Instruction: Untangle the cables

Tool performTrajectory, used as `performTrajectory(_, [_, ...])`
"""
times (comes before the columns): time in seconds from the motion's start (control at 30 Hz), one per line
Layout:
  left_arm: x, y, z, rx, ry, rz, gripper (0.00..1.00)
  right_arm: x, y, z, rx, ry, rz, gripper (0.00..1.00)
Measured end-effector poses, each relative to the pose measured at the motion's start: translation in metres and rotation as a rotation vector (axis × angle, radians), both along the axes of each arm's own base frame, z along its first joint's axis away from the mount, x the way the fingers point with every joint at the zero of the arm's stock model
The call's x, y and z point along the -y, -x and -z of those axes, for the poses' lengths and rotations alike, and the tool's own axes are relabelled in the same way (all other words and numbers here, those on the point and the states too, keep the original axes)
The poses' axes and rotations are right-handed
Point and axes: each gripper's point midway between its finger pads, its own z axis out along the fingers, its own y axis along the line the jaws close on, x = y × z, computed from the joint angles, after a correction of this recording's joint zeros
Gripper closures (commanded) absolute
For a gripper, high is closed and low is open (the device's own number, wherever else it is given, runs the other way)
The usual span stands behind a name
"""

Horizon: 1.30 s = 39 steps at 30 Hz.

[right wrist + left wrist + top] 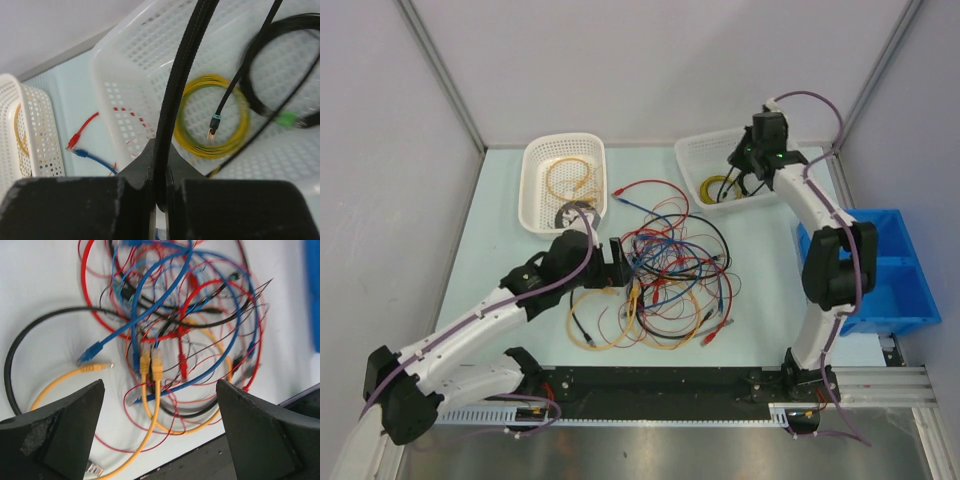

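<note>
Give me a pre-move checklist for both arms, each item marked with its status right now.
1. Right jaws shut on the black braided cable: ok.
2. That cable held over the right basket: ok.
3. Its far end free of the tangle: cannot tell.
4. Left jaws fully open: ok.
5. Left jaws lined up on a single cable: not ok; the yellow plugs and thin red wires both lie between them.
6. Tangle on the table, not yet sorted: ok.
</note>
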Motion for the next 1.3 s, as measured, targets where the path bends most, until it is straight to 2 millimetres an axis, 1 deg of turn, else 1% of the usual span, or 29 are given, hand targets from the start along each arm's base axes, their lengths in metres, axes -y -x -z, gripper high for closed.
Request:
performTrajectory(0.07, [0.002,-0.005,-0.016,0.037,0.031,-0.006,0.01,0.028,0.010,-0.009,0.005,-0.025,0.061,1.00])
performTrajectory(0.1, [0.003,-0.007,-0.021,0.048,0.040,-0.007,0.01,0.041,0.014,-0.011,0.004,-0.037,0.092,1.00])
performTrajectory(0.13, [0.004,-0.008,-0.022,0.052,0.044,-0.008,0.01,0.055,0.016,-0.011,0.001,-0.044,0.123,1.00])
performTrajectory(0.2, [0.003,-0.008,-0.020,0.046,0.041,-0.008,0.02,0.073,0.017,-0.008,-0.010,-0.052,0.169,1.00])
performTrajectory(0.23, [0.003,-0.007,-0.020,0.044,0.041,-0.007,0.01,0.079,0.017,-0.002,-0.024,-0.054,0.187,1.00])
performTrajectory(0.33, [0.003,-0.006,-0.016,0.036,0.040,-0.005,0.02,0.080,0.016,0.016,-0.067,-0.062,0.196,1.00])
performTrajectory(0.37, [0.002,-0.004,-0.013,0.031,0.037,-0.004,0.01,0.078,0.015,0.024,-0.083,-0.066,0.194,0.95])
performTrajectory(0.4, [0.001,-0.003,-0.010,0.025,0.032,-0.004,0.01,0.076,0.014,0.034,-0.105,-0.070,0.189,0.77])
performTrajectory(0.43, [0.000,-0.002,-0.007,0.021,0.029,-0.004,0.01,0.073,0.013,0.042,-0.125,-0.074,0.181,0.68])
performTrajectory(0.47, [-0.002,0.000,-0.005,0.016,0.025,-0.004,0.01,0.070,0.011,0.051,-0.151,-0.076,0.173,0.55])
performTrajectory(0.57, [-0.005,0.003,-0.002,0.009,0.019,-0.004,0.01,0.062,0.001,0.079,-0.231,-0.054,0.155,0.40])
performTrajectory(0.63, [-0.005,0.004,-0.003,0.010,0.020,-0.005,0.01,0.056,0.000,0.089,-0.261,-0.041,0.146,0.38])
performTrajectory(0.7, [-0.006,0.004,-0.004,0.014,0.023,-0.005,0.01,0.049,0.004,0.091,-0.276,-0.024,0.135,0.36])
performTrajectory(0.83, [-0.006,0.004,-0.005,0.017,0.025,-0.005,0.01,0.037,0.003,0.072,-0.246,0.002,0.118,0.34])
performTrajectory(0.87, [-0.006,0.004,-0.005,0.018,0.026,-0.005,0.01,0.035,0.004,0.062,-0.228,0.011,0.112,0.30])
performTrajectory(0.9, [-0.006,0.004,-0.006,0.019,0.027,-0.005,0.01,0.032,0.005,0.058,-0.221,0.014,0.108,0.30])
performTrajectory(0.97, [-0.006,0.004,-0.007,0.021,0.029,-0.006,0.01,0.026,0.008,0.035,-0.185,0.025,0.098,0.29])
performTrajectory(1.03, [-0.006,0.004,-0.008,0.025,0.031,-0.006,0.01,0.019,0.010,0.004,-0.131,0.031,0.087,0.29])
performTrajectory(1.1, [-0.007,0.004,-0.008,0.027,0.031,-0.007,0.00,0.013,0.015,-0.033,-0.056,0.028,0.079,0.28])
performTrajectory(1.13, [-0.007,0.004,-0.009,0.028,0.030,-0.008,0.00,0.009,0.024,-0.054,-0.017,0.028,0.072,0.29])
performTrajectory(1.2, [-0.009,0.004,-0.011,0.034,0.030,-0.013,0.00,-0.001,0.037,-0.084,0.051,0.028,0.051,0.29])
performTrajectory(1.23, [-0.010,0.004,-0.011,0.035,0.029,-0.015,0.00,-0.007,0.050,-0.099,0.090,0.032,0.037,0.29])
performTrajectory(1.27, [-0.010,0.004,-0.013,0.036,0.030,-0.017,0.00,-0.015,0.067,-0.109,0.118,0.034,0.012,0.30])
performTrajectory(1.3, [-0.011,0.003,-0.014,0.037,0.031,-0.020,0.00,-0.023,0.084,-0.116,0.142,0.040,-0.016,0.30])
